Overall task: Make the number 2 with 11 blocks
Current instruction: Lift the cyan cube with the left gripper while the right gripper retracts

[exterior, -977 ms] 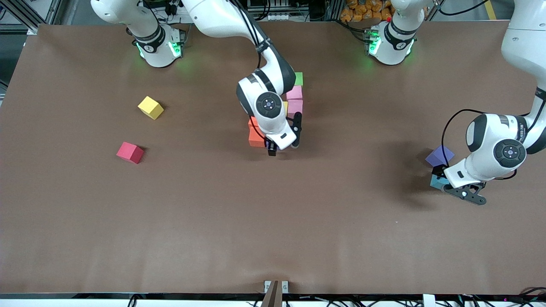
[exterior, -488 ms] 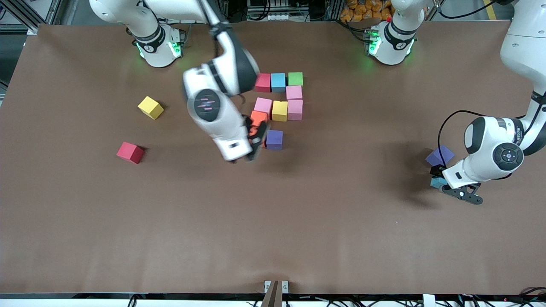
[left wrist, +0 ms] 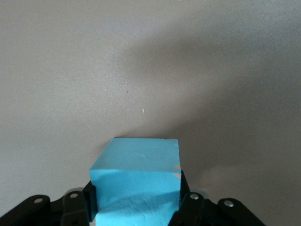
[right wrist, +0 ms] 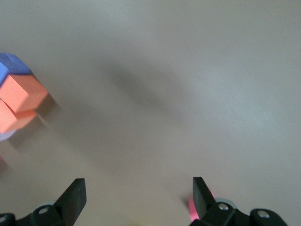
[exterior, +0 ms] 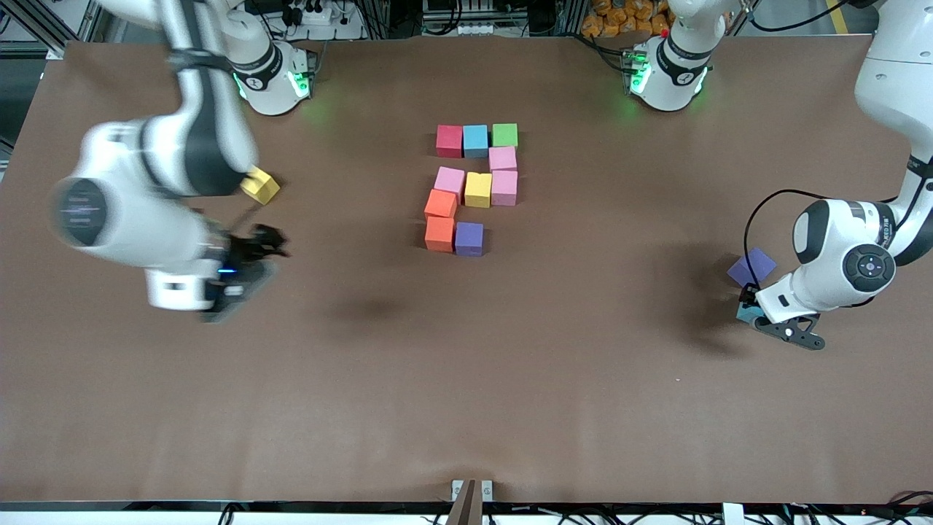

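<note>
Several blocks lie together mid-table as the partly built number 2 [exterior: 474, 186]: a red [exterior: 450, 141], light blue [exterior: 475, 141], green [exterior: 504, 135] row, then pink ones, a yellow, two orange [exterior: 439, 234] and a purple [exterior: 469, 238]. At its own end of the table, my left gripper [exterior: 758, 315] is closing on a loose light blue block [left wrist: 141, 165], its fingers around it but not yet pressed to two sides. Beside it lies a loose purple block [exterior: 751, 267]. My right gripper [exterior: 251, 266] hangs open over its own end, empty [right wrist: 138, 188]. A red sliver [right wrist: 192, 207] shows by one of its fingers.
A loose yellow block [exterior: 261, 187] lies at the right arm's end, partly covered by that arm. The right wrist view catches the orange blocks [right wrist: 21, 92] and the purple one [right wrist: 11, 63] at its edge. Bare brown table lies toward the front camera.
The right arm swung away from the number 2 to its own end of the table, leaving the purple block beside the lower orange one. The left gripper began closing on the light blue block.
</note>
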{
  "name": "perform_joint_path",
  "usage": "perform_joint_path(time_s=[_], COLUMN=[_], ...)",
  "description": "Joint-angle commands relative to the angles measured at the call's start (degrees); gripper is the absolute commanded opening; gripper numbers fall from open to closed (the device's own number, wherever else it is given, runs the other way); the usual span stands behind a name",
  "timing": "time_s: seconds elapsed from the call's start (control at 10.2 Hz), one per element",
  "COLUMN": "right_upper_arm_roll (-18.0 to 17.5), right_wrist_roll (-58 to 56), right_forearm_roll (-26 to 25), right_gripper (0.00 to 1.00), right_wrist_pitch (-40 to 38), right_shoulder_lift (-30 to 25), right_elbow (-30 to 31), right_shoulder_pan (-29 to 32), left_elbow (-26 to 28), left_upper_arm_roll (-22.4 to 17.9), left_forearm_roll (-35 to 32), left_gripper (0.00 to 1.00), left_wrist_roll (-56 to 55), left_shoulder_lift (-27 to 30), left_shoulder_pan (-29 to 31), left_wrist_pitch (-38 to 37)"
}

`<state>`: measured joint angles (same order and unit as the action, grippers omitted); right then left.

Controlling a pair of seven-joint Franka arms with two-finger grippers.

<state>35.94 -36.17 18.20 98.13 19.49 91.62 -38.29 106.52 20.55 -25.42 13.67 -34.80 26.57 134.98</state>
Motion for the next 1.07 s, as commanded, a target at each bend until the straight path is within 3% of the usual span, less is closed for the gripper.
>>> perform_joint_path(time_s=[0.0, 0.1, 0.29, 0.49, 0.68, 0.98], right_upper_arm_roll=[-6.2, -7.4, -8.9, -27.4, -28.9, -28.6], right_wrist_roll=[14.1, 21.3, 27.1, 30.2, 35.8, 34.7], right_forearm_roll=[-4.6, -7.5, -11.2, -13.4, -15.6, -15.6], right_gripper=[1.00, 1.00, 1.00, 1.00, 1.00, 1.00], right_wrist_pitch=[-7.6, -12.1, -14.5, -15.7, -14.6, -12.7], right_shoulder_lift=[-5.2, -5.4, -9.4, -11.7, -15.9, -19.6], right_elbow=[-3.1, -6.8, -7.5, -6.8, -3.7, 0.7], right_shoulder_pan=[11.3, 13.3, 15.7, 32.3, 32.7, 32.7], left_elbow=[-0.4, -1.5, -1.7, -1.8, -1.7, -1.8], left_upper_arm_roll=[1.7, 2.2, 3.4, 3.4, 3.4, 3.4], left_forearm_roll=[7.8, 10.2, 11.4, 16.3, 20.8, 21.9], left_gripper=[0.00, 0.00, 0.00, 0.00, 0.00, 0.00], left_wrist_roll=[-0.7, -4.8, -17.8, -30.3, -42.5, -68.4], left_shoulder_lift=[0.9, 1.0, 2.5, 3.9, 5.0, 5.6], left_shoulder_pan=[-0.8, -2.8, -7.3, -12.3, -15.7, -24.3], left_wrist_pitch=[-1.7, -3.5, -5.7, -7.4, -8.2, -9.9])
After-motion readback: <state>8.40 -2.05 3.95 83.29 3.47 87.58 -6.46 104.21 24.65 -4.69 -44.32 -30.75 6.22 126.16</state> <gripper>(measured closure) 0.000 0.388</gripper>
